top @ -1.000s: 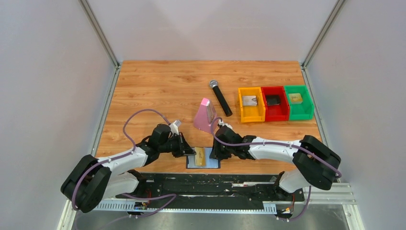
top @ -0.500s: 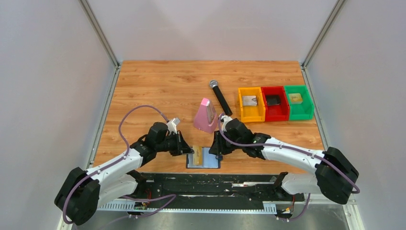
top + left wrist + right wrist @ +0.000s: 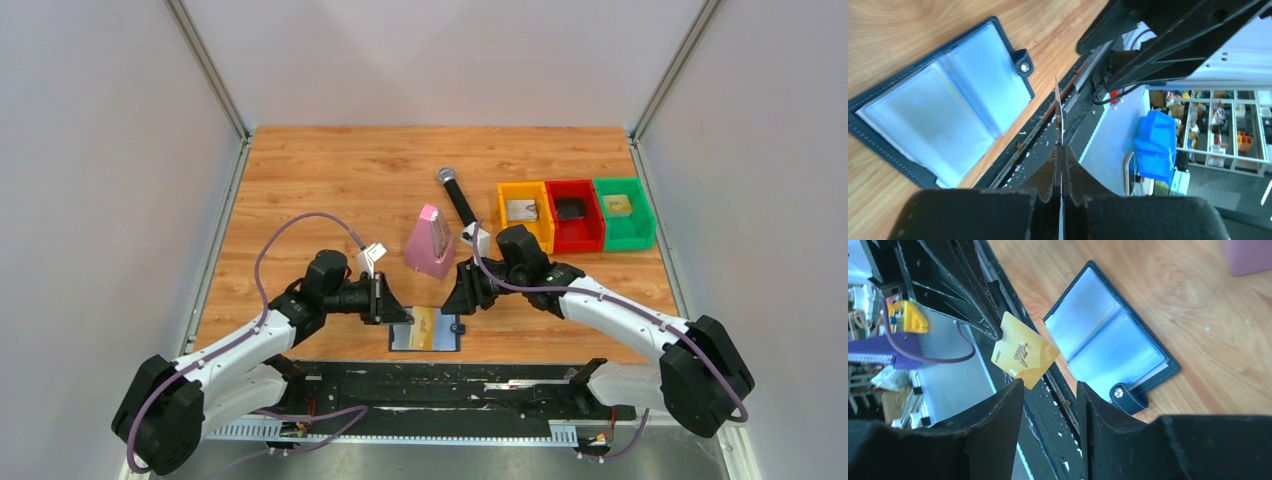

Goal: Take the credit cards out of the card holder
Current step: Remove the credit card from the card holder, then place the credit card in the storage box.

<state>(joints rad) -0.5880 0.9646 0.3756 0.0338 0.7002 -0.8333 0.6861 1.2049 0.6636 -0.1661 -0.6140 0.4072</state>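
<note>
We see the left hand (image 3: pixel 1061 150) pinching a gold credit card (image 3: pixel 1023 352) by its edge just above the open card holder (image 3: pixel 1108 340), right hand (image 3: pixel 1050 390) spread empty beside it; so slight a pinch may slip.

Top external view: fixed high behind both arm bases, facing down and forward, far enough back to take in the whole wooden plank table (image 3: pixel 330 180).

Left wrist view: close, looking along the black left pincer (image 3: pixel 1060 150) towards the near table edge.

Right wrist view: close, looking past the black right pincer (image 3: pixel 1050 390) towards the left arm.

All three views share the open navy-blue folding card holder (image 3: pixel 445 338).
</note>
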